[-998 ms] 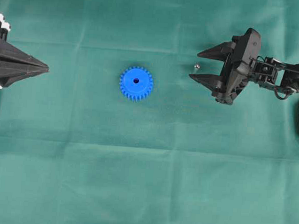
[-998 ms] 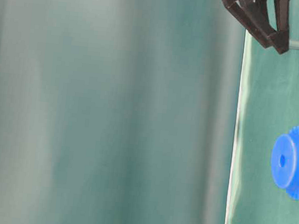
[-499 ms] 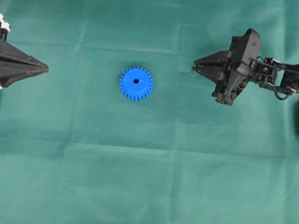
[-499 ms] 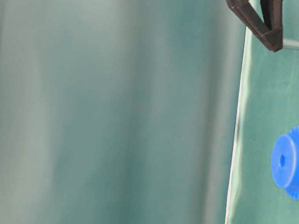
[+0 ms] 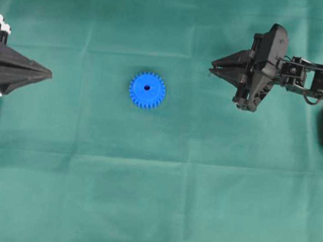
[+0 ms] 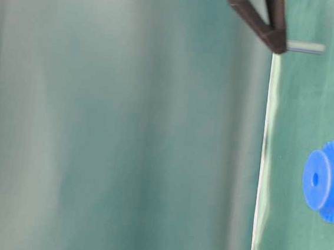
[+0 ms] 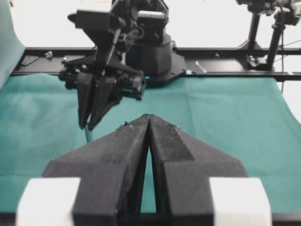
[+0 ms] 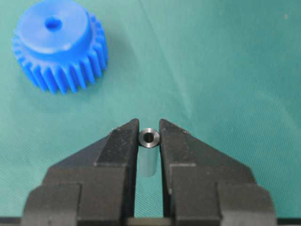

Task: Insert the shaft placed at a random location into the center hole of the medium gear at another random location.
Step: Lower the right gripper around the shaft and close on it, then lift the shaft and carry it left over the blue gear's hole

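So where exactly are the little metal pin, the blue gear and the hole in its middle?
shaft (image 8: 149,138), right wrist view, its ringed end face.
medium gear (image 5: 147,90), overhead view, flat top face.
center hole (image 8: 53,22), right wrist view, the dark opening.

A dark green cloth (image 5: 156,198) covers the whole surface, marked by faint fold creases that run across and down it in a loose grid. In the left wrist view, a black rail (image 7: 225,49) runs along the cloth's far edge, with black stands (image 7: 275,28) rising at the far right against a bright, washed-out white backdrop. In the table-level view a blurred grey-green curtain (image 6: 120,120) fills most of the picture. The light is even and soft, with weak shadows.
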{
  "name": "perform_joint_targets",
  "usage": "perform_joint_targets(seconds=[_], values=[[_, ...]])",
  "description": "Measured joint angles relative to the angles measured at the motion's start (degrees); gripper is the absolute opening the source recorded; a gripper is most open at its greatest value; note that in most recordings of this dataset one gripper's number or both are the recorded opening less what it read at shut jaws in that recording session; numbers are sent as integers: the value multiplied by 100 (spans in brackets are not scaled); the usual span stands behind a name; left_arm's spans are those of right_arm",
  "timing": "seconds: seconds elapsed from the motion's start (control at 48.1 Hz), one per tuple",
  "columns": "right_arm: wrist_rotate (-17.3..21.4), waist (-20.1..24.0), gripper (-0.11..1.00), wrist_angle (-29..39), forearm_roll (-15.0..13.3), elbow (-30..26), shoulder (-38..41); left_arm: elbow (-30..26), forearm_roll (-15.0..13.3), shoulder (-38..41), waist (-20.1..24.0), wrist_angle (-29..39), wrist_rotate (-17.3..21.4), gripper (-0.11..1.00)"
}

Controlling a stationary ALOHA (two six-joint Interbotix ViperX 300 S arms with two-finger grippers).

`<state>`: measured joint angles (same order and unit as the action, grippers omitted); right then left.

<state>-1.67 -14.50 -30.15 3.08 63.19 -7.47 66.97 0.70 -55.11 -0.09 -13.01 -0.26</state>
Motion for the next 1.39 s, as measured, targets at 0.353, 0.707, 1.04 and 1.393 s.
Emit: perform_joint_targets(seconds=[0.353,0.707,1.04,1.393], values=[[0,26,13,316,0,-26,-369,-9,0,9,0,0,0,0],[0,141,13,316,9,-334,-123,-9,0,18,0,0,0,0],[0,492,13,510,62,-1274,633,0,0,18,0,53,-9,0],[0,747,13,870,70,-2355,1301,0,0,18,0,79,-9,0]])
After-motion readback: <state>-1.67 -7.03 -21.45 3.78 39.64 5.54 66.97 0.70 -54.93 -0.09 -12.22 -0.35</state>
